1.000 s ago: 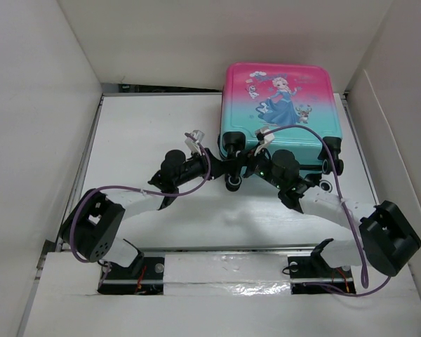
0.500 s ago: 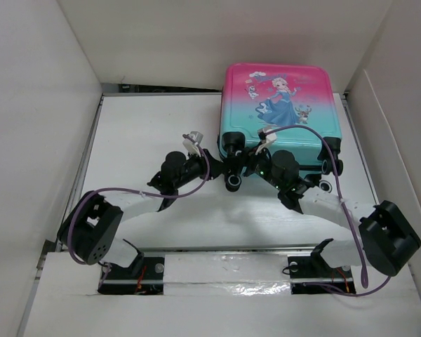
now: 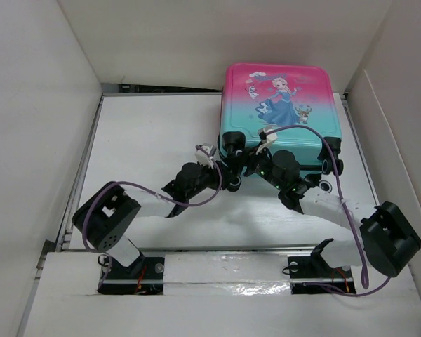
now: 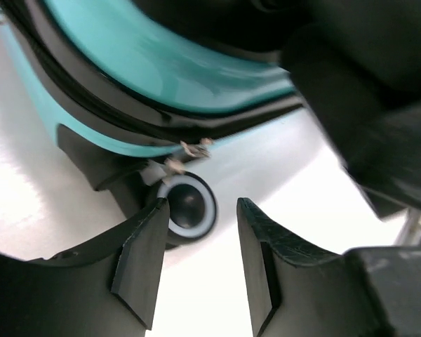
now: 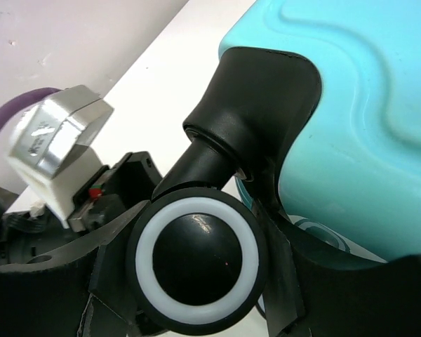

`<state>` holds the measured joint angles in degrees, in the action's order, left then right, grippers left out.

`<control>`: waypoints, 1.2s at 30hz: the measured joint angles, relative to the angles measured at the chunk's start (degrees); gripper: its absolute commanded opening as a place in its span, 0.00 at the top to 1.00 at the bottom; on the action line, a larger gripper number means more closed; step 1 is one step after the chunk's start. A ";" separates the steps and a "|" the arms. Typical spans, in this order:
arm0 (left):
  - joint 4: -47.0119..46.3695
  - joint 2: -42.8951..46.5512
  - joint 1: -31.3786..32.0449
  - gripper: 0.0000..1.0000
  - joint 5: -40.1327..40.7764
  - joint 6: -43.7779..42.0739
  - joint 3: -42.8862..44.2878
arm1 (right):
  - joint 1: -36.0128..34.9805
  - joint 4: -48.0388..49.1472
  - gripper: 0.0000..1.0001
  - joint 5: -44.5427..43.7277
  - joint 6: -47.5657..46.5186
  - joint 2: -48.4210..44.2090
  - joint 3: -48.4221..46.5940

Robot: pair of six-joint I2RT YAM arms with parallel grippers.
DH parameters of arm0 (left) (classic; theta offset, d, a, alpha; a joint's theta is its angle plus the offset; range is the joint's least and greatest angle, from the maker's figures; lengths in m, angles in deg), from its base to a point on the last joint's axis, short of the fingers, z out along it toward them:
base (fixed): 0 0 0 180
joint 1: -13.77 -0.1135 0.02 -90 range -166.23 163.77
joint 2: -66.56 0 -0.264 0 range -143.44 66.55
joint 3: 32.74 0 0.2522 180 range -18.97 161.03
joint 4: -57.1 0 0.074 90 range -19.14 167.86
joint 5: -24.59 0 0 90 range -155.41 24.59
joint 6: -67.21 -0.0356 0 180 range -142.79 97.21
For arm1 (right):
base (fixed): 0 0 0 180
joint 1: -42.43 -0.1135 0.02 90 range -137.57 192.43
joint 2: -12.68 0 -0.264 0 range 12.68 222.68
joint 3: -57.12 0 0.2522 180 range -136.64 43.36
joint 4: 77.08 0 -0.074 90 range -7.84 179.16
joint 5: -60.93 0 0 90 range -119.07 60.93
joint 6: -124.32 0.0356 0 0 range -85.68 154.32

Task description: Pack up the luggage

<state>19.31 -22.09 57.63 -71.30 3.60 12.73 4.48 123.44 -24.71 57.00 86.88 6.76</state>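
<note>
The luggage (image 3: 277,98) lies flat and closed at the back right of the table, princess picture up, its black wheels toward the arms. My right gripper (image 3: 247,166) is shut on the near left wheel (image 5: 196,263), a black wheel with a white ring held between both fingers; the teal shell (image 5: 365,105) is just beyond. My left gripper (image 3: 224,175) is open beside that same corner. In the left wrist view another wheel (image 4: 188,209) sits just past its left fingertip (image 4: 151,232), under the teal shell (image 4: 161,70), with nothing between the fingers.
White walls (image 3: 42,105) box in the table on the left, back and right (image 3: 400,140). A metal rail (image 3: 217,249) runs along the near edge above the arm bases. Two more wheels (image 3: 328,168) stick out at the luggage's near right corner.
My left arm has moved down, its gripper opening wider beside the luggage's near left corner. The right gripper and the luggage have not moved.
</note>
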 measured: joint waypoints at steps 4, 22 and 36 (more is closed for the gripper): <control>-0.81 -2.58 0.35 0.59 3.13 -0.28 1.73 | 0.00 -0.02 0.94 0.63 -0.04 -0.02 0.00; -2.19 -8.46 7.63 0.55 27.19 2.45 6.60 | 0.48 -2.10 0.96 1.44 -2.80 -2.19 0.02; -4.50 -10.23 10.78 0.57 36.20 2.51 6.86 | 0.46 -3.54 0.98 2.21 -5.57 -3.34 0.02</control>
<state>14.81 -32.31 68.40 -35.11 6.11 19.59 4.94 119.90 -22.50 51.42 83.53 6.78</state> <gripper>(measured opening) 0.421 0.624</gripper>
